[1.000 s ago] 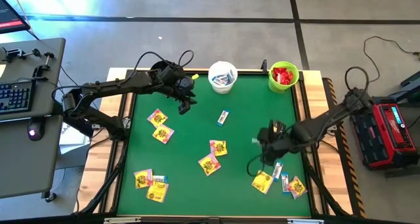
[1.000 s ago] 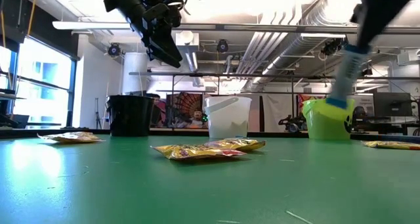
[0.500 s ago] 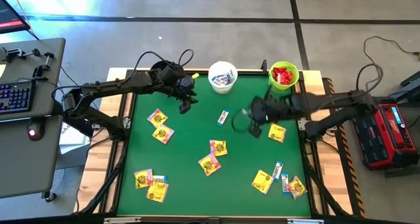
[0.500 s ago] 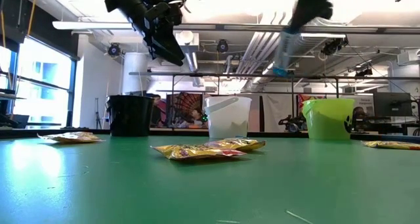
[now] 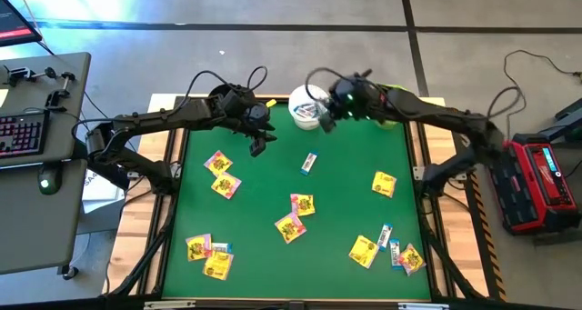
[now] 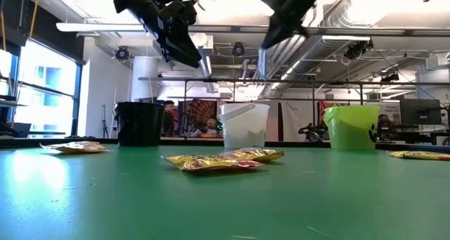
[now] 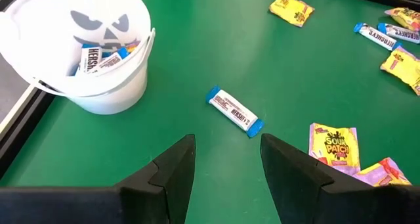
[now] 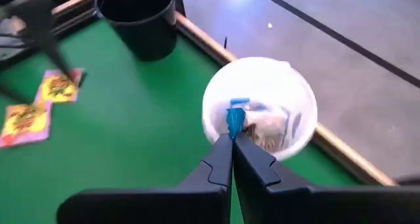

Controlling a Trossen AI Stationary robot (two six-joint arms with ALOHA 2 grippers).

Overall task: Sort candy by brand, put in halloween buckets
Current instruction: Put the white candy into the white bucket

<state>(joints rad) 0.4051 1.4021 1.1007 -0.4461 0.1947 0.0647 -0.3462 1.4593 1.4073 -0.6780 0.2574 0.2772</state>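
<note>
Right gripper, clamped on a slim white-and-blue candy standing on end, hangs directly above the white bucket at the table's far edge; left gripper waits open.

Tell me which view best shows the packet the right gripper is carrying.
The right wrist view: the white-and-blue packet sticks out of the shut right gripper, directly over the white bucket. The low view shows it as a blurred strip; the high view hides it under the arm; the left wrist view misses it.
</note>
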